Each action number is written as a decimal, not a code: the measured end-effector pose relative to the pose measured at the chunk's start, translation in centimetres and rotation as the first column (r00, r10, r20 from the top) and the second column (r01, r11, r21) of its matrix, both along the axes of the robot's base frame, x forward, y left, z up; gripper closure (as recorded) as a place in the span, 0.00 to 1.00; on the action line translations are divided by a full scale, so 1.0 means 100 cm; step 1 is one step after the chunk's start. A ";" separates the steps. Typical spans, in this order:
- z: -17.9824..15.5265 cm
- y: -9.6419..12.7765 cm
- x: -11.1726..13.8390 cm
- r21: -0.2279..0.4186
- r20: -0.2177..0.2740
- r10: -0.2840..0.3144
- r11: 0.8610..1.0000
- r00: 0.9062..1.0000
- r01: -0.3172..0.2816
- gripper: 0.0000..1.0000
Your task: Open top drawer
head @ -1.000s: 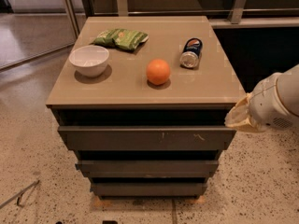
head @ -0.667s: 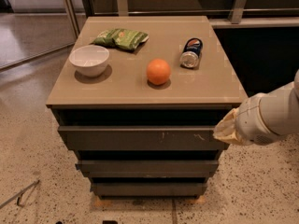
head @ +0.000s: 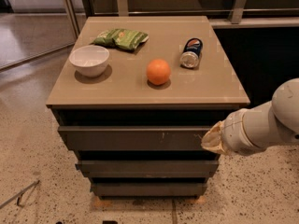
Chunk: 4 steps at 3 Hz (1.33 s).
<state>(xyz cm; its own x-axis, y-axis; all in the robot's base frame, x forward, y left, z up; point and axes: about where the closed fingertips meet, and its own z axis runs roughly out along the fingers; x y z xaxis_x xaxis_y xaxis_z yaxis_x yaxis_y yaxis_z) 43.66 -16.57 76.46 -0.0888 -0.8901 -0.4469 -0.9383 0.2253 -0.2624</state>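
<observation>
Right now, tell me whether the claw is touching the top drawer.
Cannot tell. In the camera view the claw sits at the right end of the top drawer front, overlapping its edge, but neither contact nor a gap shows plainly.

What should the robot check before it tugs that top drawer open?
1. The gripper is at the right end of the top drawer, not at the lower drawers: ok.
2. Firm hold on the drawer: not ok.
3. Can steady: not ok, it lies on its side and might roll if jolted.
4. Orange steady: not ok, it is round and loose.
5. Bowl upright: ok.
</observation>
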 end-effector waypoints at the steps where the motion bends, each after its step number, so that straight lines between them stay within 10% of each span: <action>1: -0.011 0.000 -0.002 -0.012 -0.003 0.015 1.000 1.000 -0.015 0.52; 3: -0.032 0.010 0.001 -0.004 0.012 0.047 0.999 0.999 -0.047 0.05; 4: -0.041 0.014 0.007 0.010 0.012 0.054 0.998 0.998 -0.054 0.00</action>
<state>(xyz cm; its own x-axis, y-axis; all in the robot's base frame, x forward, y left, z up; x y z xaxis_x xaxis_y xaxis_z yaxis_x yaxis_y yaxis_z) 44.38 -15.21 72.39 -0.0357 -0.8890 -0.4564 -0.9462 0.1771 -0.2710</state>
